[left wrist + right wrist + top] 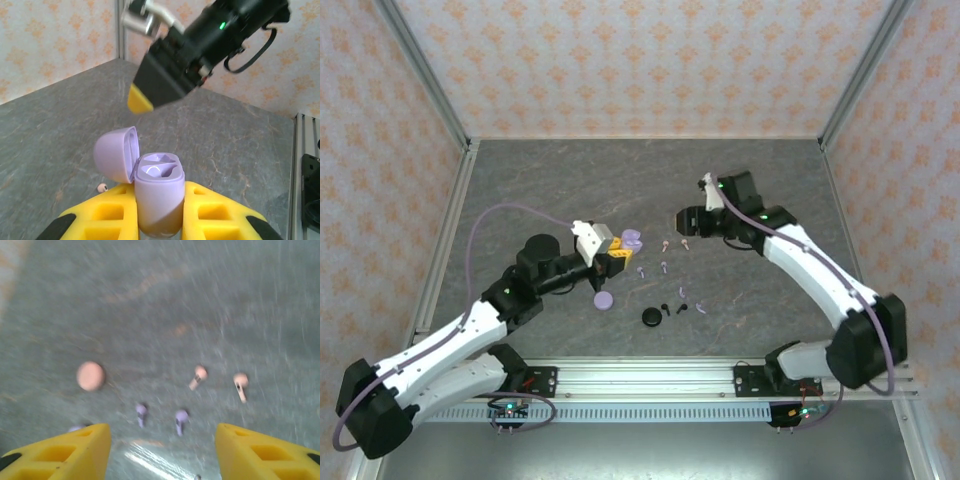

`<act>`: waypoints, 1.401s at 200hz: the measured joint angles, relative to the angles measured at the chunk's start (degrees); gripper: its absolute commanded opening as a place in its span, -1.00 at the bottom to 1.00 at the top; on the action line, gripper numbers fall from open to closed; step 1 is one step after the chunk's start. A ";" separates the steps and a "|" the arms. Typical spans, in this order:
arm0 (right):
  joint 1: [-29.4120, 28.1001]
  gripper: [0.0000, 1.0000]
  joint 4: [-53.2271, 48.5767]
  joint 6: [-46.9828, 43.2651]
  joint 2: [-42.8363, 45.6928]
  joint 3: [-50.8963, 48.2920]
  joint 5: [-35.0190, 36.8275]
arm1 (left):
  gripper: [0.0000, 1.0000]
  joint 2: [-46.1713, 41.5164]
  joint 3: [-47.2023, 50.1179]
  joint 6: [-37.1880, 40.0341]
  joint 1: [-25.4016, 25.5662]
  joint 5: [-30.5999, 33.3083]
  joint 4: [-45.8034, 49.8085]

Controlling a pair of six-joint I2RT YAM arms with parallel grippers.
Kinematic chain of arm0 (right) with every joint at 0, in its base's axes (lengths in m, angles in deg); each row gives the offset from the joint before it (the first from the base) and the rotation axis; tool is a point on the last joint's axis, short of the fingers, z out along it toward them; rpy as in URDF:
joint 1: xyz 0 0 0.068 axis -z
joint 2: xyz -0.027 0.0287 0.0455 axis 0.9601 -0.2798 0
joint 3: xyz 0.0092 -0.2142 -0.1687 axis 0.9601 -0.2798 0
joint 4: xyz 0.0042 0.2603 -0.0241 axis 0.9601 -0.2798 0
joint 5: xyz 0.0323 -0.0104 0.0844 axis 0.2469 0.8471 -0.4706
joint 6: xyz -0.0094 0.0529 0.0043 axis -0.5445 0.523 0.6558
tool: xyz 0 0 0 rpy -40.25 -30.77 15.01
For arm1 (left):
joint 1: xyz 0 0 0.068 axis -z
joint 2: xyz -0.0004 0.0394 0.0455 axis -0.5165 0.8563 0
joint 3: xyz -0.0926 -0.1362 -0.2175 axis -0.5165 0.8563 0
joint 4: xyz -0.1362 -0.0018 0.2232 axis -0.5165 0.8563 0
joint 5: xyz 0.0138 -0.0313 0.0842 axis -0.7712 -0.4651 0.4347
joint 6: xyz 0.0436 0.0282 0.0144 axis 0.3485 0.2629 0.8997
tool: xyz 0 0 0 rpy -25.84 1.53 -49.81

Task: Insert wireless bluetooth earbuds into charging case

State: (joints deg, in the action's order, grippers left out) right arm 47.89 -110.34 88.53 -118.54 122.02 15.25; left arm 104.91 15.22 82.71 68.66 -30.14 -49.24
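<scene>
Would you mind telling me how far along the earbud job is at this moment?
Done: the lavender case is open, clamped in the left gripper, its wells looking empty. In hand: the right gripper hovers open over pink earbuds and lavender earbuds, holding nothing. Left: all the earbuds I can see lie on the table; none is inserted.

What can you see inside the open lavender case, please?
Inside the case are two moulded wells, seemingly empty. Its lower body is visible between the fingers of the left gripper.
</scene>
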 measured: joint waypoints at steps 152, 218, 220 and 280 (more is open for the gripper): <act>-11.45 -0.28 -5.90 3.26 -29.97 9.44 11.56 | -1.00 -9.86 4.57 -1.70 0.00 5.11 3.10; -11.43 -0.45 -5.95 3.61 -31.21 9.81 11.93 | -1.00 -9.86 4.57 -1.70 0.00 5.57 3.15; -11.43 -0.45 -5.95 3.63 -31.21 9.84 11.96 | -1.00 -9.86 4.57 -1.70 0.00 5.57 3.15; -11.43 -0.46 -5.75 4.76 -31.23 9.64 11.85 | -1.00 -9.79 4.57 -1.68 0.00 5.84 3.93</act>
State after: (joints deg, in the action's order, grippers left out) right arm 36.45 -116.09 93.29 -149.77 131.66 27.10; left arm 95.12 19.79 81.03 68.66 -24.30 -45.31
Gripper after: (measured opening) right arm 0.273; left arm 0.179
